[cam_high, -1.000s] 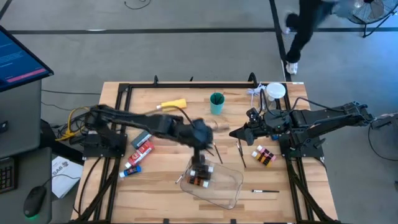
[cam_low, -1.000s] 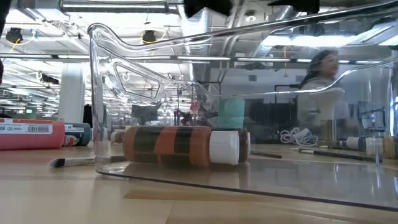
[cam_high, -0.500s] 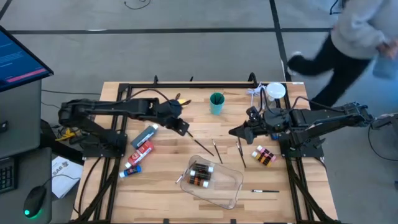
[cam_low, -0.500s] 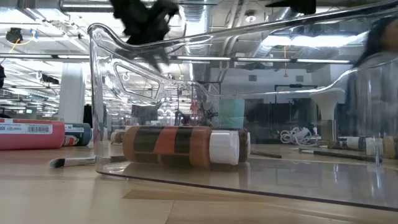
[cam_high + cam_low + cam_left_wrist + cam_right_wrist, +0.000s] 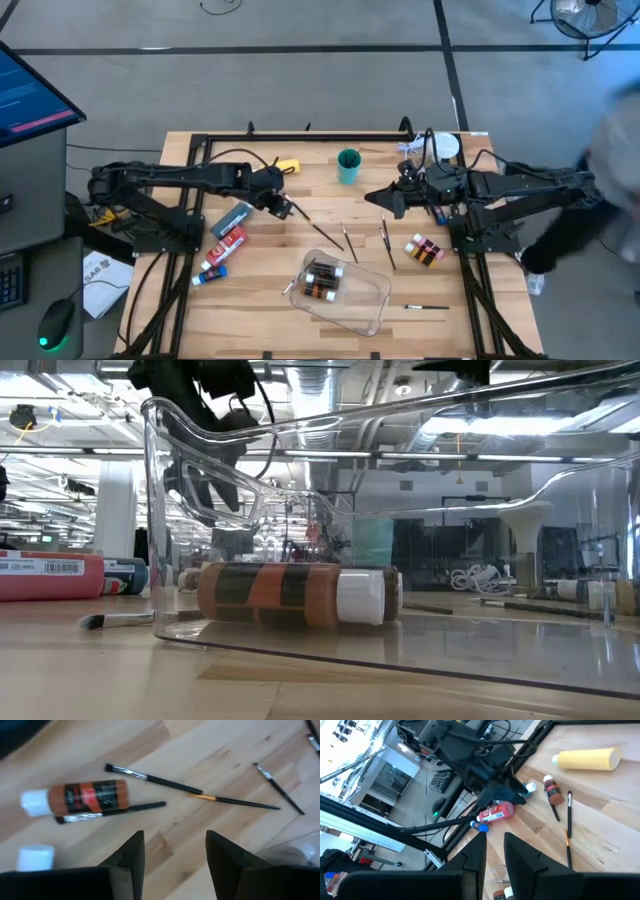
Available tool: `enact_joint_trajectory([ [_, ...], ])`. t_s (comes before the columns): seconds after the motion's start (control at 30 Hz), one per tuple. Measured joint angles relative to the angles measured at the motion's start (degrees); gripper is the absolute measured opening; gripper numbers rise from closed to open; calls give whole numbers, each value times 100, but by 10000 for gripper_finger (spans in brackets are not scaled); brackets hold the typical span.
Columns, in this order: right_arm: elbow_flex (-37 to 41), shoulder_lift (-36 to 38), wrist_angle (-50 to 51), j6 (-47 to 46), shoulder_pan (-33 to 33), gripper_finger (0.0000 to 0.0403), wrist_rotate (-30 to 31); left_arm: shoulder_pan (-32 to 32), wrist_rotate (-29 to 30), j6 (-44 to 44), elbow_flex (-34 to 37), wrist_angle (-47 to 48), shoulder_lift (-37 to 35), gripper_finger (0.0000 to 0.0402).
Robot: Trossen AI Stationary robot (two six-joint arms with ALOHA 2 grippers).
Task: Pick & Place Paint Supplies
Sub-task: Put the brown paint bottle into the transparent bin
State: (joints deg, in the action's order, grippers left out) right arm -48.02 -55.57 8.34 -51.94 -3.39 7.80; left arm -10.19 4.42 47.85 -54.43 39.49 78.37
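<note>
My left gripper hangs open above the table's left half. Below and past it lie a small brown bottle with a white cap, on its side, and several thin brushes. The yellow bottle lies farther back. Grey, red and blue tubes lie to the left. The clear tray holds small bottles lying on their sides. My right gripper hovers right of centre, its fingers a narrow gap apart, with nothing between them.
A teal cup stands at the back centre. More small bottles lie at the right, and a brush lies near the front right. Brushes are scattered between the grippers. A black frame borders the table.
My left gripper has left the place above the tray. It has swung toward the table's far left and come down over the brown bottle and brushes, rolling about its own line. The bottles in the tray have stayed still.
</note>
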Motion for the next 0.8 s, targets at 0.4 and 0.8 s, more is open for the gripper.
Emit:
enact_joint_trajectory([
  [0.4,-1,0,11,2,18,61,-1,-586,12,-3184,0,75,25,127],
  [0.8,-1,-2,-26,-15,86,61,6,-1133,181,-6442,-7,319,1034,143],
])
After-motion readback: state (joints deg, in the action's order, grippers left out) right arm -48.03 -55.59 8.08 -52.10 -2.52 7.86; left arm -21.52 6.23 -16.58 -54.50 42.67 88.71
